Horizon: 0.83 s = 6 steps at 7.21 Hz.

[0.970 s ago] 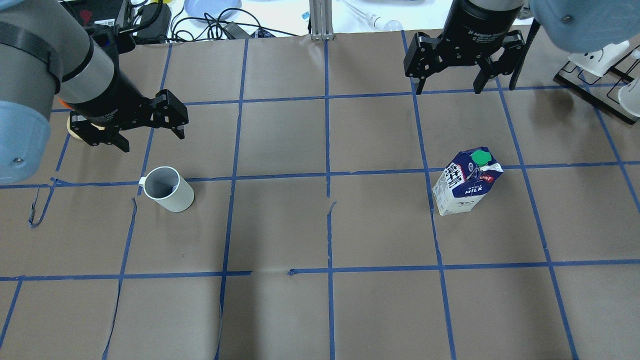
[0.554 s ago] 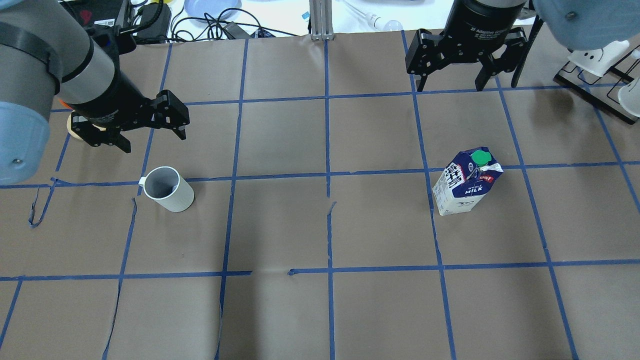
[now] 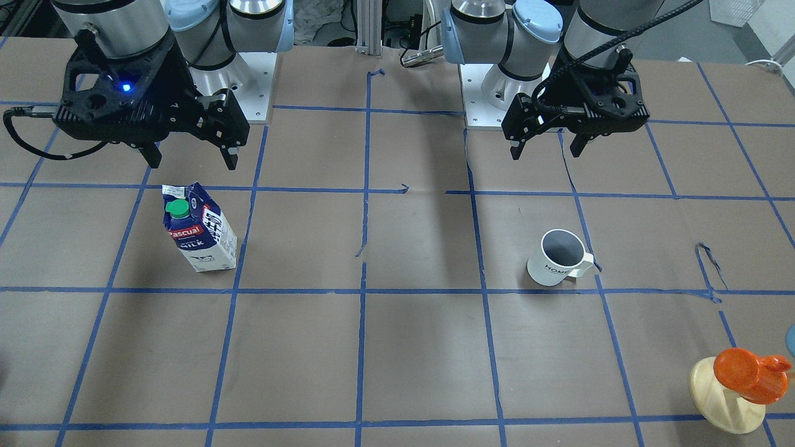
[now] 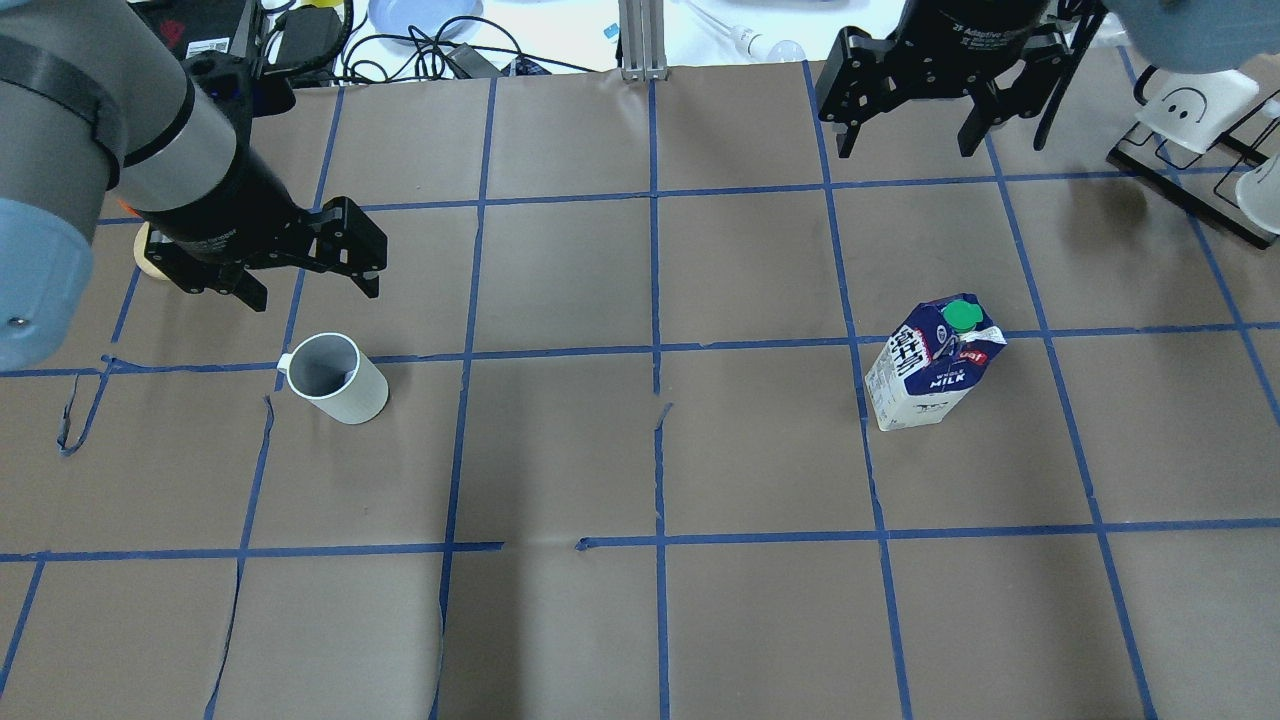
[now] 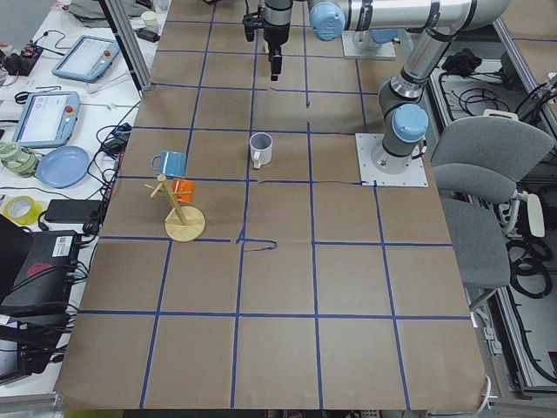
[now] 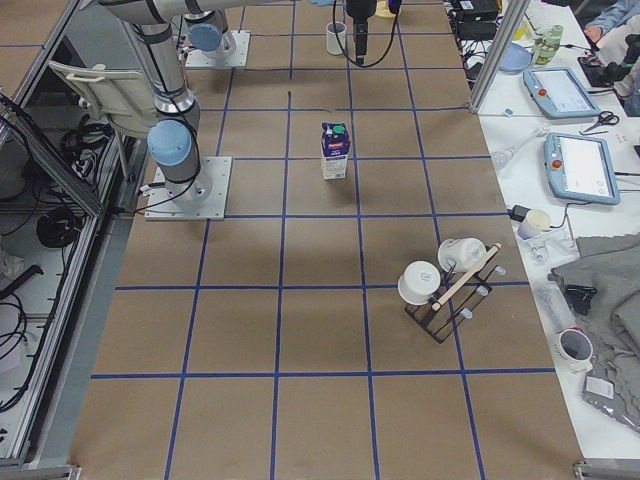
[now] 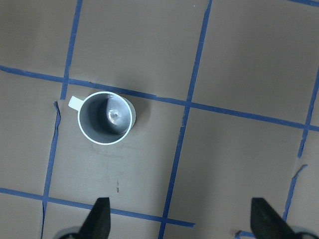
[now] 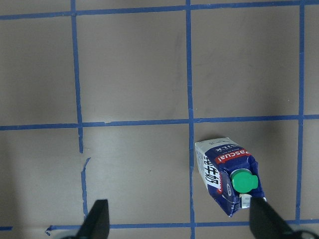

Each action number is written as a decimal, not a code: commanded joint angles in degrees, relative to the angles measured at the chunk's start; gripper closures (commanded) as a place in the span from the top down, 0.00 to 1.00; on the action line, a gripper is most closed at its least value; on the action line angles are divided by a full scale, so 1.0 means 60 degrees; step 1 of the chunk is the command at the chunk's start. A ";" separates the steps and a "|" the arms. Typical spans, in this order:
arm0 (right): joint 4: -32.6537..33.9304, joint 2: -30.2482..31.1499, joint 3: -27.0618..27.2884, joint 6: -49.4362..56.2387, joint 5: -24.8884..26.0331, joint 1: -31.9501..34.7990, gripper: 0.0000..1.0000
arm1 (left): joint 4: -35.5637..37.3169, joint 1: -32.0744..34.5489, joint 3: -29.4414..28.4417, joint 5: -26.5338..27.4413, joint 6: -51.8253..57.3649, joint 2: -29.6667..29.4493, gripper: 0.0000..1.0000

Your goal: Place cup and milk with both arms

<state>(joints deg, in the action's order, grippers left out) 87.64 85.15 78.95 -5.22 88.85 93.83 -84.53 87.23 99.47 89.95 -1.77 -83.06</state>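
Table [image 4: 560, 450] covered in brown paper with a blue tape grid. Left arm [image 4: 90, 130] comes in over the far left, right arm [image 4: 1170, 30] over the far right. Left gripper [image 4: 313, 295] hangs above the table just beyond the cup, jaws wide open, empty. Right gripper [image 4: 907, 152] is up at the far edge, jaws wide open, empty, well apart from the milk. Milk [image 4: 930, 375] stands upright on the right half, green cap up, base beside a tape line. Cup [image 4: 337, 380] stands upright on the left half, handle to the left, untouched.
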 commanded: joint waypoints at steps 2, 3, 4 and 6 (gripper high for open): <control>0.0013 -0.0055 -0.0237 -0.0024 -0.0057 0.0035 1.00 | -0.0032 -0.0006 -0.0011 0.0023 0.0309 -0.0087 1.00; 0.0012 -0.0026 -0.0253 -0.0024 0.0015 0.0035 1.00 | -0.0032 -0.0079 -0.0012 -0.0006 0.0687 -0.0102 1.00; 0.0056 -0.0070 -0.0180 -0.0024 0.0015 0.0035 1.00 | -0.0003 -0.0181 0.0017 0.0067 0.0734 -0.0131 1.00; 0.0144 -0.0215 -0.0122 -0.0024 0.0001 0.0049 1.00 | 0.0071 -0.0561 0.0032 0.0111 0.0735 -0.0190 1.00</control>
<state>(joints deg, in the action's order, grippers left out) 88.18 84.57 77.90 -5.43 88.84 94.07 -84.27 85.34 99.54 90.45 2.51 -83.98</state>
